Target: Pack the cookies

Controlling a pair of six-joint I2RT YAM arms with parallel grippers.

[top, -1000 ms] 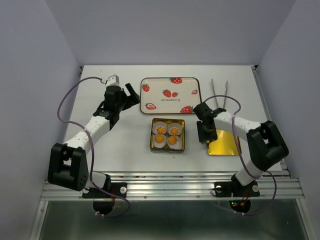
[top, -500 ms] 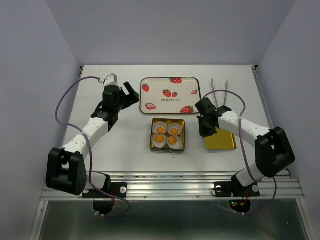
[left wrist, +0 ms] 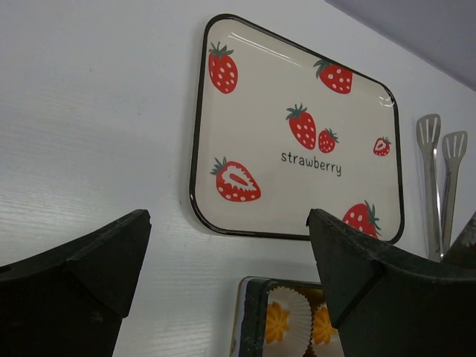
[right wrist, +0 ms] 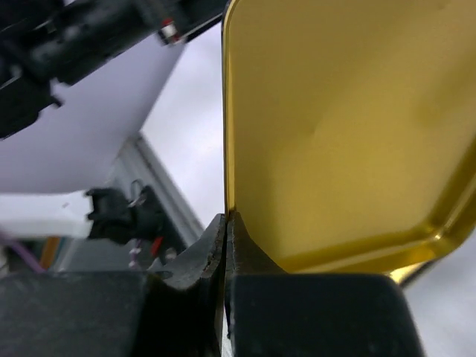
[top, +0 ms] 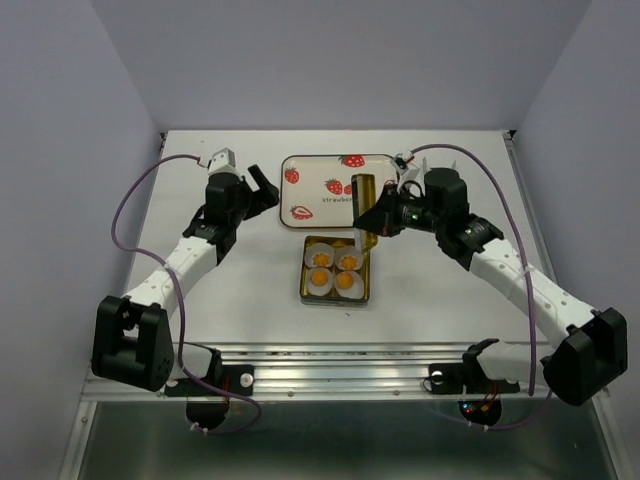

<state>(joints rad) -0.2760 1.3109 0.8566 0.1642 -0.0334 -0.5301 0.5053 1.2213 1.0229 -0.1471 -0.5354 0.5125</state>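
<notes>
white surface (top: 240, 290), pale walls around. the cookies (top: 320, 277) sit in paper cups (top: 333, 252) inside the square tin (top: 305, 292). right fingers (right wrist: 186, 275) are clamped on a gold lid (right wrist: 335, 134), held on edge above the tin's far corner and hiding part of the strawberry tray (top: 312, 170). left fingers (left wrist: 89, 268) stand wide apart beside the tray, with tongs (left wrist: 431, 186) at its other side.

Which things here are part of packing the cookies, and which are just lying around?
Job in hand:
- cookies, sitting in the square tin
- gold lid, gripped by the right end effector

Lying about:
- strawberry tray
- metal tongs
</notes>
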